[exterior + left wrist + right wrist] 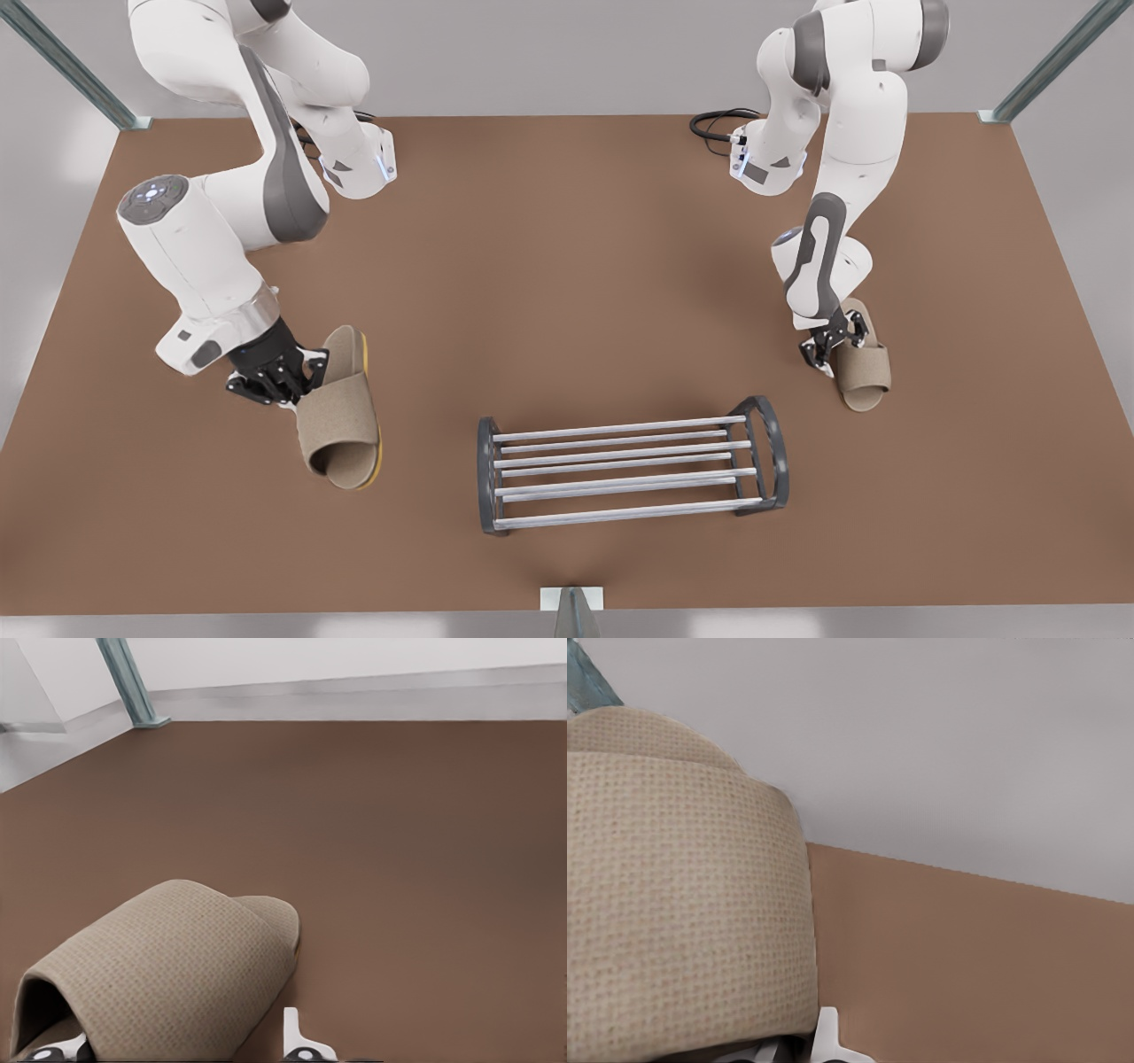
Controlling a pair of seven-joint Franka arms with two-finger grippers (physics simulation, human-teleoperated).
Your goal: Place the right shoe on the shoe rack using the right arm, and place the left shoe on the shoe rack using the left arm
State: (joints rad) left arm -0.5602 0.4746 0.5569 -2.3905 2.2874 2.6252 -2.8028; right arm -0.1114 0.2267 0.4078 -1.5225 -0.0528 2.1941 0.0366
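My right gripper (297, 390), at the front view's left, is shut on the right shoe (341, 425), a beige slipper with a yellow sole edge. The shoe hangs tilted well above the table. The right wrist view shows this shoe (682, 895) close up, beside a white fingertip (828, 1036). At the front view's right, the left shoe (864, 372) lies flat on the table. My left gripper (828, 354) is down over it, open. The left wrist view has the fingers (299, 1041) spread wide on either side of the shoe (168, 966). The shoe rack (620, 428) stands between the shoes, near the front edge.
The brown table (567, 266) stretches between both arm bases at the back. A black cable (718, 124) coils by the base at the front view's right. Metal frame posts (120, 111) stand at the table corners, and one post (571, 611) is at the middle of the front edge.
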